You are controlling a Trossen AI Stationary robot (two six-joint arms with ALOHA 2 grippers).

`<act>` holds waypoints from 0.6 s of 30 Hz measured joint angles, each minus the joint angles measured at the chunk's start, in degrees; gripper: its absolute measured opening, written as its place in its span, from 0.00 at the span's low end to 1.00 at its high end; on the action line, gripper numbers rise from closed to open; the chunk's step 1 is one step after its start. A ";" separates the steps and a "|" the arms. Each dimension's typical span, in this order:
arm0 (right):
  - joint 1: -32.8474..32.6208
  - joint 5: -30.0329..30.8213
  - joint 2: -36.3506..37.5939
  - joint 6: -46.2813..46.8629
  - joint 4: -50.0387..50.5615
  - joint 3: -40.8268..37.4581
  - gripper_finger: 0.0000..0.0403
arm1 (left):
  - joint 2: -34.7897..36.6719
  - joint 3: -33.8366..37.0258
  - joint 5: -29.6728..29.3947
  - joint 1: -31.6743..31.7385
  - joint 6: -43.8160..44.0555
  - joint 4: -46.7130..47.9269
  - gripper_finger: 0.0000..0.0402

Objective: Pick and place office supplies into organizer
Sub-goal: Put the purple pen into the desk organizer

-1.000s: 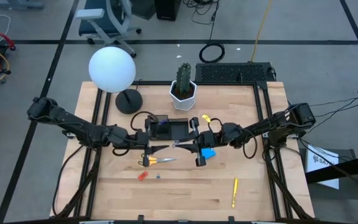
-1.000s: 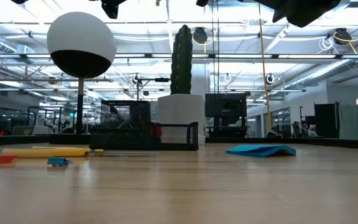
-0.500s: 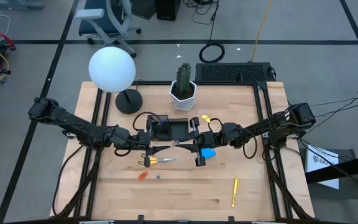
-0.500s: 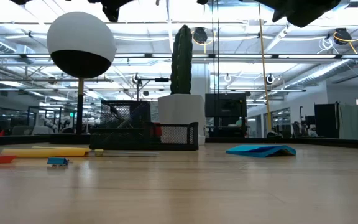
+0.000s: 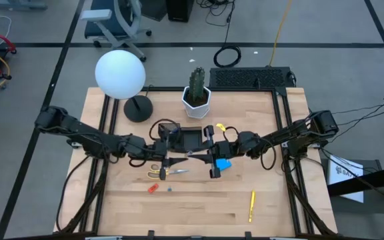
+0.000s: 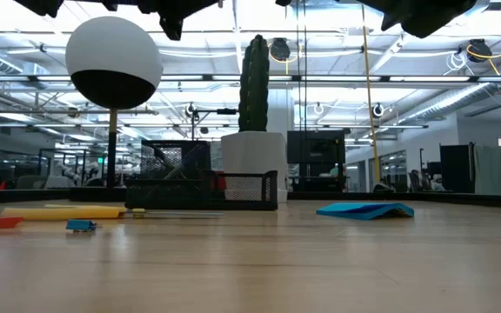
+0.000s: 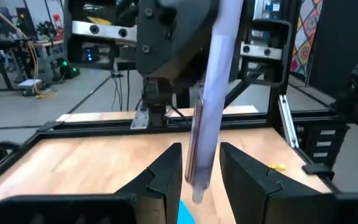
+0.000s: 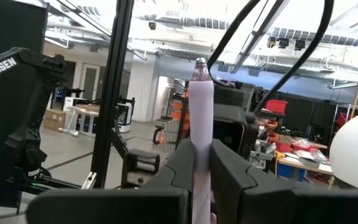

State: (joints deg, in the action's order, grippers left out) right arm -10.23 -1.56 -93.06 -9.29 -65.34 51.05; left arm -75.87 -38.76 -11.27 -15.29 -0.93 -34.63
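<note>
A pale purple pen hangs level above the table, just in front of the black organizer. My right gripper is shut on it from the table's right. My left gripper is open and comes level from the left. Its two fingers stand on either side of the pen's free end; I cannot tell if they touch it. On the table lie the yellow-handled scissors, the blue sticky-note pad, a yellow pen and a small red-orange piece. My right gripper pinches the purple pen's shaft between its two fingers. The fingers come from the table's right, slanting a little upward. The pen runs along them and sticks out past their tips toward my left gripper, lifted clear of the table.
A white hexagonal cactus pot stands behind the organizer, with a globe lamp on a round black base at the far left. A black keyboard lies at the far edge. The near half of the table holds the yellow pen.
My left gripper has gone toward the table's right and slightly down, toward the pen, so that its fingers now flank the pen's free end. Its finger gap has stayed the same. My right gripper and the pen have kept still.
</note>
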 joint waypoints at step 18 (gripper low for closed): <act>-0.01 -0.24 0.00 0.06 0.52 0.00 0.05 | -6.68 -5.77 0.74 0.26 -1.98 1.03 0.19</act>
State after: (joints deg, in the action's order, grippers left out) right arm -10.24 -1.81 -93.06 -9.23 -64.82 51.05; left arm -82.54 -44.53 -10.54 -15.03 -2.90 -33.60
